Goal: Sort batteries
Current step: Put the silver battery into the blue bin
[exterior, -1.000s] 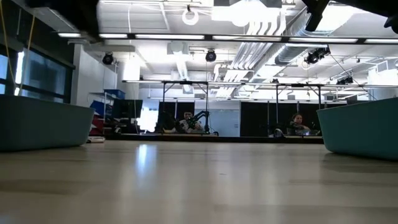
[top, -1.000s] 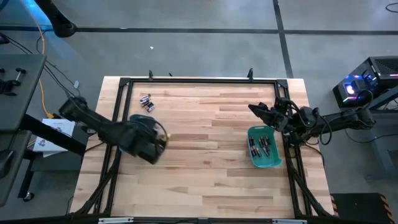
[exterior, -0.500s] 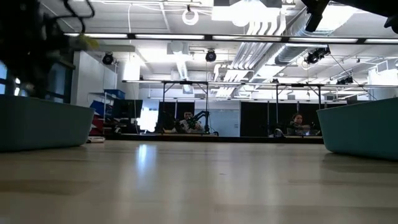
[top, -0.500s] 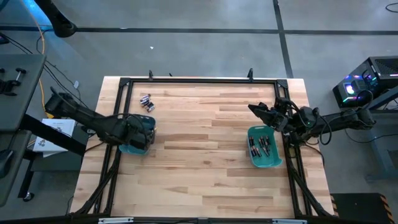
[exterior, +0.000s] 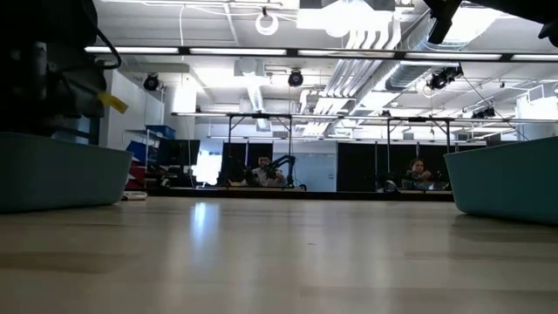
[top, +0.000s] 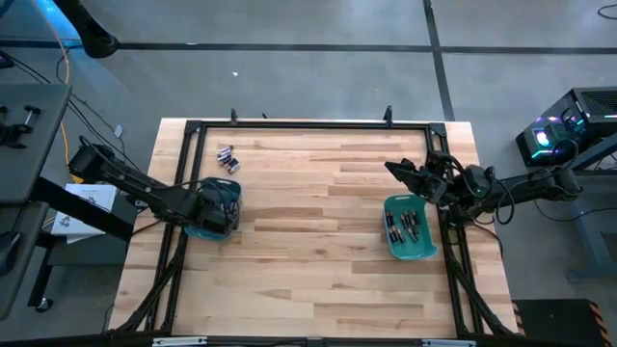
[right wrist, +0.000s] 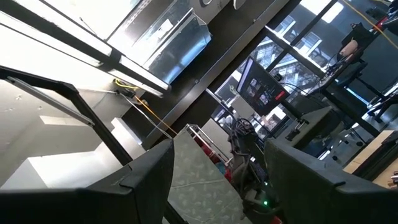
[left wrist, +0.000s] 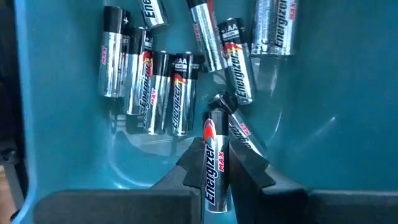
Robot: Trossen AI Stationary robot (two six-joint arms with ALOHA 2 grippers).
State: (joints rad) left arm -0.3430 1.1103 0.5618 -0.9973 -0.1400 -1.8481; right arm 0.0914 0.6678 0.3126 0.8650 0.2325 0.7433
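My left gripper (top: 214, 208) hangs over the left teal bin (top: 232, 192) near the table's left edge, shut on a silvery battery (left wrist: 214, 163). Several more silvery batteries (left wrist: 155, 74) lie on that bin's floor (left wrist: 298, 112). In the low view the left gripper (exterior: 65, 83) shows just above the bin's rim (exterior: 61, 179). My right gripper (top: 395, 170) waits open above the far end of the right teal bin (top: 430, 253), which holds several dark batteries (top: 405, 226). A few loose batteries (top: 227, 156) lie on the table near its far left corner. My left gripper pinches one silvery battery (left wrist: 213, 177) between its two fingers (left wrist: 249, 168), which come from above and point down into the bin. The battery lies along the fingers, and its free end (left wrist: 217, 115) sticks out beyond them, above the batteries on the bin's floor.
A black frame (top: 308, 126) runs around the wooden table (top: 308, 251). The right gripper (right wrist: 217, 180) looks up at the ceiling. The right bin (exterior: 510, 179) stands at the low view's right side. People (exterior: 261, 170) sit far behind the table.
My left gripper has moved toward the table's left edge, from beside the left bin to over it, and has come down toward the bin. It now shows in the low view above the bin's rim. The right arm has kept still.
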